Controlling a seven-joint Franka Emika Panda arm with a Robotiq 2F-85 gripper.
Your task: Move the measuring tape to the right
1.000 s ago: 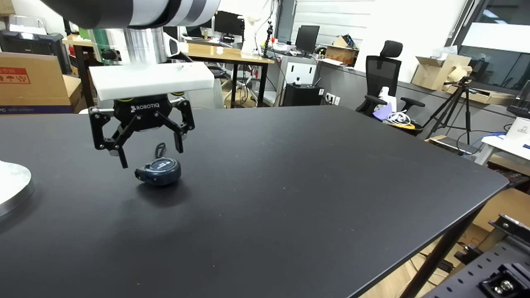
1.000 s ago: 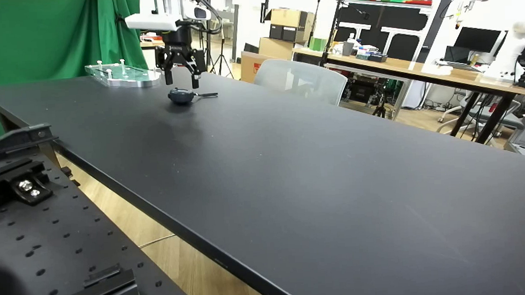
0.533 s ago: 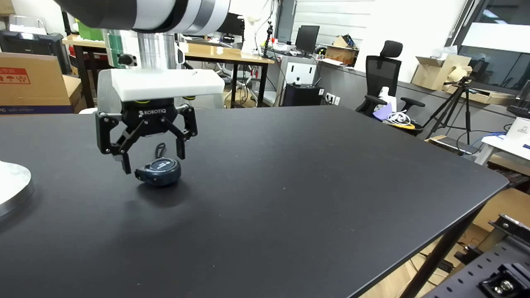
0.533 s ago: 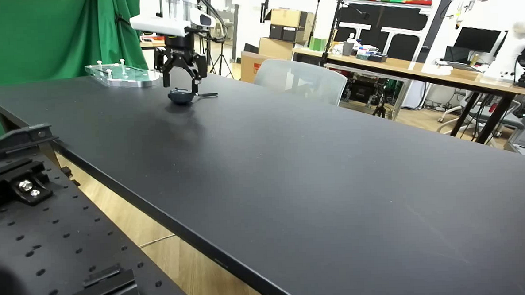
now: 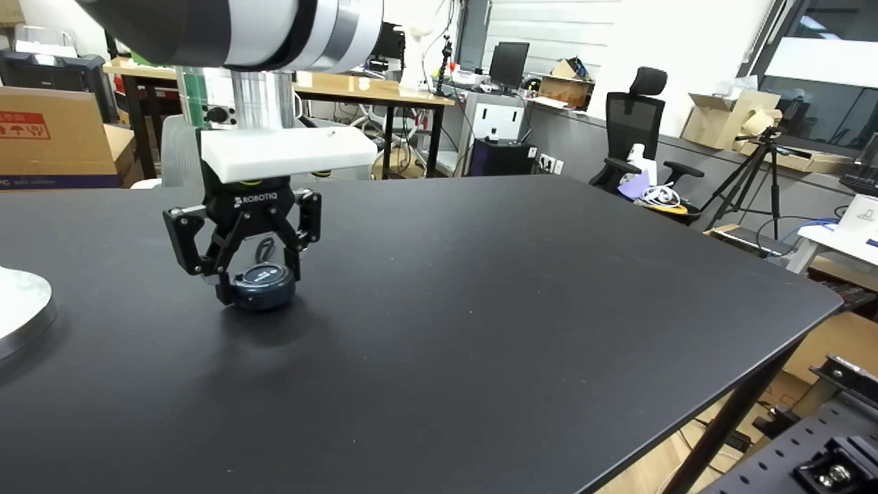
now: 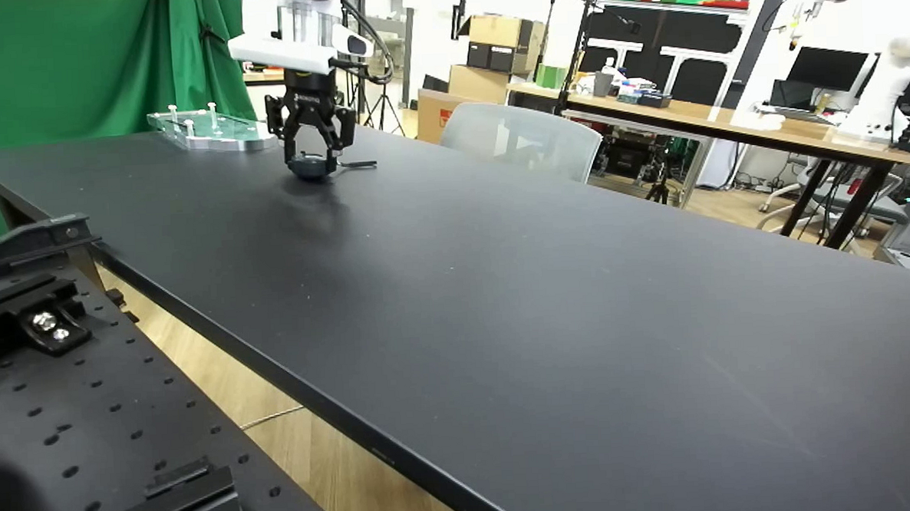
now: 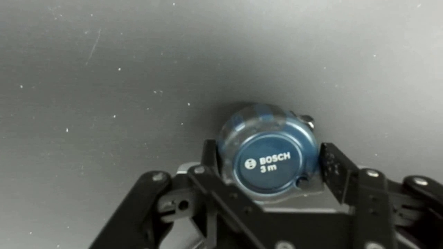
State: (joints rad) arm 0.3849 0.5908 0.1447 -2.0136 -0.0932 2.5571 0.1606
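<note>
The measuring tape [image 5: 266, 293] is a small rounded blue-and-dark-grey case lying flat on the dark table, with its thin loop sticking out behind it. It also shows in an exterior view [image 6: 309, 167] and, with its "BOSCH 3 m" face up, in the wrist view [image 7: 268, 173]. My gripper [image 5: 259, 285] points down over it, low at the table. In the wrist view the gripper's fingers [image 7: 268, 148] stand on opposite sides of the case and appear to press against it. The gripper [image 6: 312, 160] looks shut on the tape. The case's underside is hidden.
A white round-edged plate [image 5: 24, 309] stands on the table to the left of the gripper. A clear plate with upright posts [image 6: 219, 135] lies at the table's far end. A grey chair back [image 6: 523, 141] rises behind the table edge.
My gripper has come down and a little to the right in an exterior view, and its fingers have closed in around the tape. The tape has shifted and turned slightly.
</note>
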